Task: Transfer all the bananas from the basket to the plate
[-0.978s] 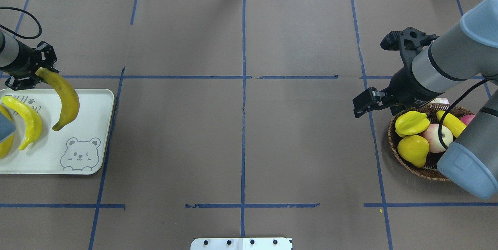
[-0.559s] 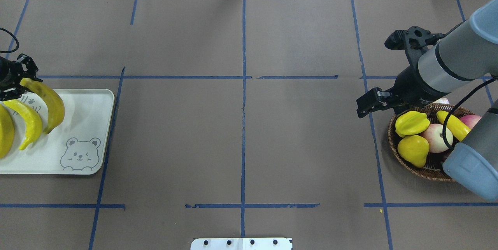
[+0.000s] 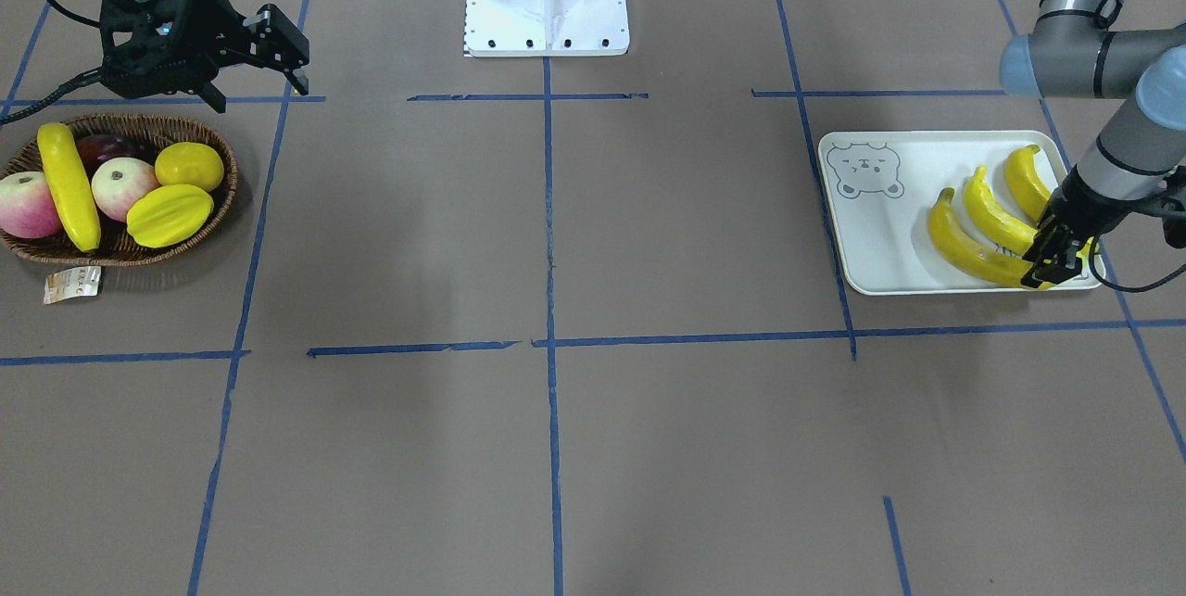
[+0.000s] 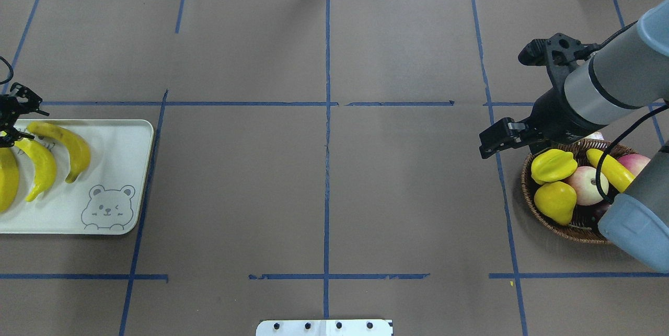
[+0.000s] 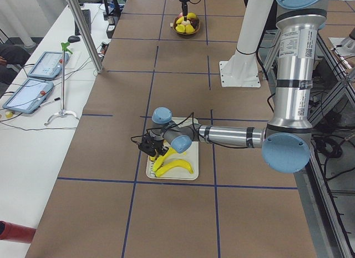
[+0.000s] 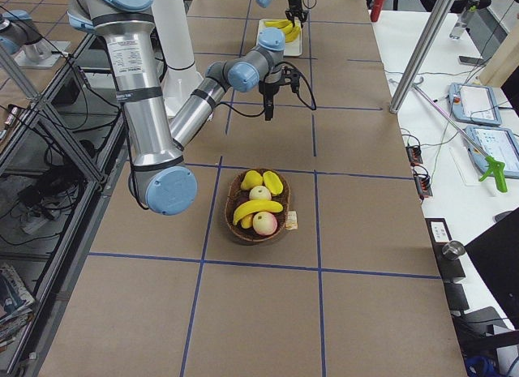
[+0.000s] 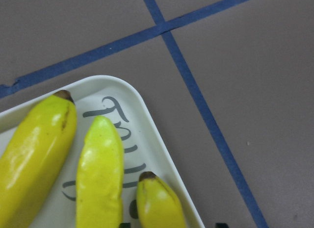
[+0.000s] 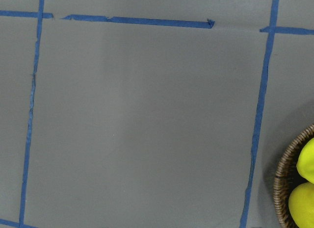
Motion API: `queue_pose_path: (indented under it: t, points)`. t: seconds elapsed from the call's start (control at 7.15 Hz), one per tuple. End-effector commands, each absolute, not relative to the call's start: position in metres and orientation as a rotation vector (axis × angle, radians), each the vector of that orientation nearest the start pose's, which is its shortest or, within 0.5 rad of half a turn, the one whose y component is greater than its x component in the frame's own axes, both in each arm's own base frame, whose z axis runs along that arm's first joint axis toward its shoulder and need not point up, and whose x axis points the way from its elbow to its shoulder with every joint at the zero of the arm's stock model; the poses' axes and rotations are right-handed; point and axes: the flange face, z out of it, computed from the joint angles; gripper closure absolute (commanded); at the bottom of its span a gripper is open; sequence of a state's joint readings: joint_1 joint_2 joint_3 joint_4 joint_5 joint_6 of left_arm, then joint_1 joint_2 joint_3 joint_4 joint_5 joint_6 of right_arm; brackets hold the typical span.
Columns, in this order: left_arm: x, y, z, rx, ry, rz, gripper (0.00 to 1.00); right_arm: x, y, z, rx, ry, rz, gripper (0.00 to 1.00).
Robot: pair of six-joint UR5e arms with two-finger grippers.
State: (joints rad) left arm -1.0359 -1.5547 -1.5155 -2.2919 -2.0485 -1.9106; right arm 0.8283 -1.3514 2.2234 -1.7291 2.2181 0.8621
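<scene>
- Bananas [image 3: 971,253]: one tip lies between my left end effector's [image 3: 1052,267] parted jaws; lifting askew could drag it off the plate [image 3: 880,234].
- Right end effector [image 3: 261,82] hangs apart.

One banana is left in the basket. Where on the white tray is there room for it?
The plate is bare between the bear drawing, the rim on that side, and the closest of the three bananas. The other half is crowded: the bananas lie side by side there, with the left gripper at their ends.
</scene>
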Motion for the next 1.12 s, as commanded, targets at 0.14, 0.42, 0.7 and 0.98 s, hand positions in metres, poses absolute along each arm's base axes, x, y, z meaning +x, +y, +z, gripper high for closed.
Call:
queue_pose_path:
  t: [0.14, 0.42, 0.7, 0.98]
  points:
    - [0.190, -0.474, 0.531, -0.274, 0.989, -1.013, 0.00, -0.253, -0.407, 0.278, 0.038, -0.913, -0.088, 0.00]
    - [0.188, -0.462, 0.452, -0.208, 1.121, -0.934, 0.00, -0.230, -0.412, 0.305, 0.061, -0.875, -0.126, 0.00]
    - [0.198, -0.466, 0.394, -0.170, 1.223, -0.869, 0.00, -0.203, -0.415, 0.337, 0.083, -0.832, -0.180, 0.00]
    - [0.259, -0.469, 0.329, -0.126, 1.311, -0.757, 0.00, -0.160, -0.422, 0.382, 0.114, -0.776, -0.256, 0.00]
